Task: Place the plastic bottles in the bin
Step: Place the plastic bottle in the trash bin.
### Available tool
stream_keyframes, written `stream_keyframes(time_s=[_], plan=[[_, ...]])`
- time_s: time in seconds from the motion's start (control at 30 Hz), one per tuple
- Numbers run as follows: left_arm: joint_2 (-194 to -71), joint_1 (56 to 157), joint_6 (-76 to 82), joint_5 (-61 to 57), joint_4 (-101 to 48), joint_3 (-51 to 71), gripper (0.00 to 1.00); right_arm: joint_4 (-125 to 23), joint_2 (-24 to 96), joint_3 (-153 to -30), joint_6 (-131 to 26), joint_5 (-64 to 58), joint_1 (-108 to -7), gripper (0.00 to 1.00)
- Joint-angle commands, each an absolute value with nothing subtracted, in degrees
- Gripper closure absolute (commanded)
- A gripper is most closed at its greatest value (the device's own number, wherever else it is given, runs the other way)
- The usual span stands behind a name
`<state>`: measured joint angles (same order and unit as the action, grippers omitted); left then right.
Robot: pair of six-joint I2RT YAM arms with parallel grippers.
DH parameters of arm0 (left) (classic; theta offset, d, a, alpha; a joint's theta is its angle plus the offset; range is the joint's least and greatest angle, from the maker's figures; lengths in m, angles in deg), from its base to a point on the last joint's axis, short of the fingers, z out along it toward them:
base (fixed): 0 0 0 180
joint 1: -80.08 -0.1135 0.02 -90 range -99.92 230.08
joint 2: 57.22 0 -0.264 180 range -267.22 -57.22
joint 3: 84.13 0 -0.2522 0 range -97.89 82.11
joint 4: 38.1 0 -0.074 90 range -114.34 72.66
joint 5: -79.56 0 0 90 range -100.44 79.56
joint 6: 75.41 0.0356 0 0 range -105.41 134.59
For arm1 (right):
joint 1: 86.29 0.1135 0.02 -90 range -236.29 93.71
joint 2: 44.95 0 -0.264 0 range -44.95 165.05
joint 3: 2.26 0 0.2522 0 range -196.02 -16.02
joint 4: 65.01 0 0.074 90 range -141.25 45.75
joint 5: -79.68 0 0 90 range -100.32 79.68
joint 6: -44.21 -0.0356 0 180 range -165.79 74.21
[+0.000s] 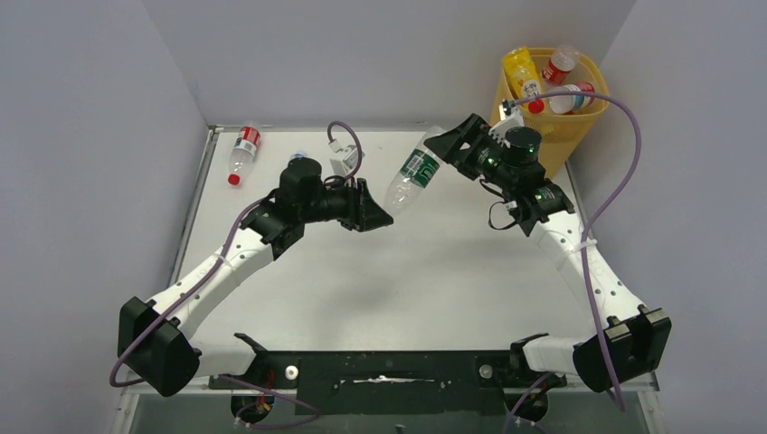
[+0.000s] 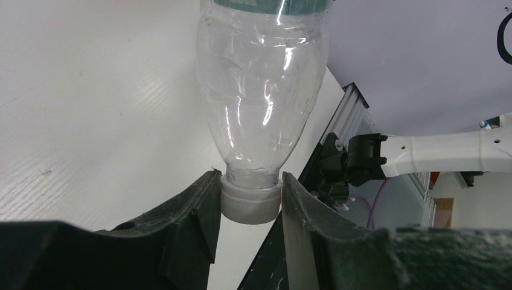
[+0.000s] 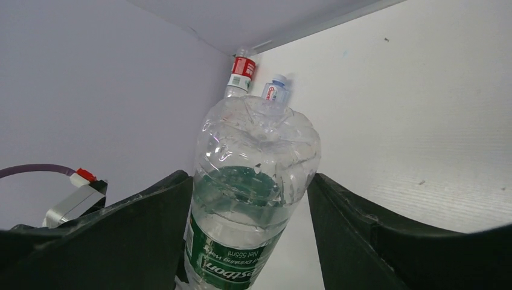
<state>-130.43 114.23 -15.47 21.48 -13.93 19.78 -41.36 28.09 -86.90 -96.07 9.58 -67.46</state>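
A clear plastic bottle with a green label [image 1: 414, 174] hangs in the air between my two grippers over the middle of the table. My left gripper [image 1: 378, 215] is shut on its white cap [image 2: 250, 204], with the body [image 2: 262, 90] pointing away. My right gripper [image 1: 445, 145] is open, with its fingers on either side of the bottle's base end [image 3: 253, 151]; a gap shows at one finger. The yellow-orange bin [image 1: 563, 134] stands at the back right, behind my right arm. It holds a yellow bottle [image 1: 523, 72] and two red-labelled ones [image 1: 561, 65].
A red-labelled bottle [image 1: 242, 152] lies at the back left corner, also in the right wrist view [image 3: 241, 72]. A small blue-labelled bottle [image 3: 276, 92] lies beside it, mostly hidden behind my left arm in the top view. Grey walls close in three sides.
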Motion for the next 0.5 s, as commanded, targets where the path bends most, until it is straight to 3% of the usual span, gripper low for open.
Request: stream_keyframes(time_s=[0.0, 0.23, 0.3, 0.4, 0.47], plan=[[-128.8, 114.5, -15.1, 20.6, -17.7, 18.6, 0.64, -44.3, 27.9, -89.4, -96.0, 10.6, -67.0, 0.39], [-129.8, 114.5, -14.2, 20.9, -16.9, 16.9, 0.61, -42.1, 29.4, -92.6, -93.6, 10.2, -67.1, 0.56], [-129.9, 114.5, -14.1, 21.8, -17.2, 16.5, 0.61, -42.1, 30.3, -94.0, -92.9, 10.6, -67.1, 0.41], [-129.8, 114.5, -14.1, 22.4, -17.2, 16.1, 0.61, -40.8, 31.8, -96.0, -92.2, 11.3, -67.0, 0.05], [-129.7, 114.5, -14.1, 22.4, -17.2, 16.0, 0.61, -40.8, 32.3, -96.3, -92.3, 11.5, -66.9, 0.02]])
